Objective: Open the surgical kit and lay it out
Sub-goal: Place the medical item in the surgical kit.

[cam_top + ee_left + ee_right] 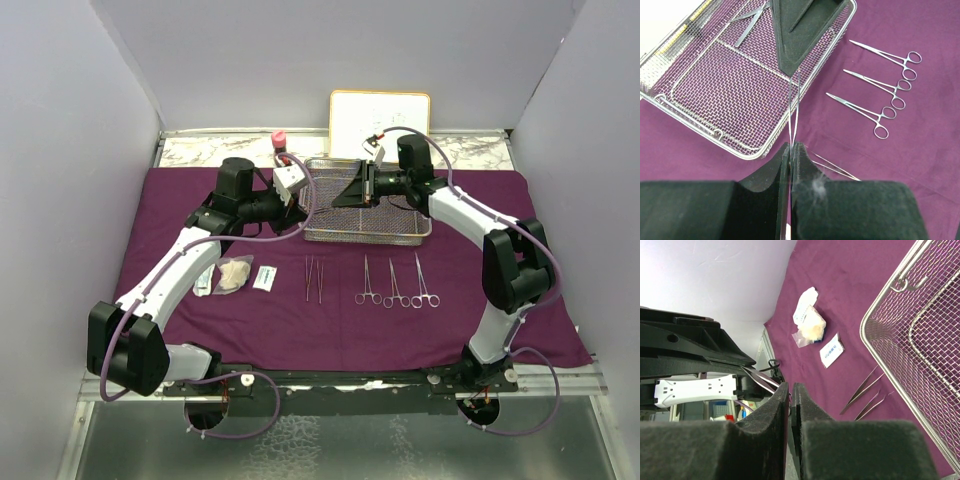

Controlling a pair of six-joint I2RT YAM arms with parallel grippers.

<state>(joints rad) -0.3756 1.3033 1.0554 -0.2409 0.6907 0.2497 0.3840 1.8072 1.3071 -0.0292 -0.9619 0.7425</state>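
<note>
The purple cloth lies spread open. The wire-mesh tray stands at its back middle. My left gripper is shut on one end of slim steel forceps held above the tray's near rim. My right gripper faces it over the tray. Its fingers close on the forceps' other end, and its jaws look shut in the right wrist view. Three clamps and two more pairs of forceps lie on the cloth. One steel tool remains in the tray.
Gauze and white packets lie on the cloth's left part, also seen in the right wrist view. A framed whiteboard and a pink-capped bottle stand behind the tray. White walls enclose the table.
</note>
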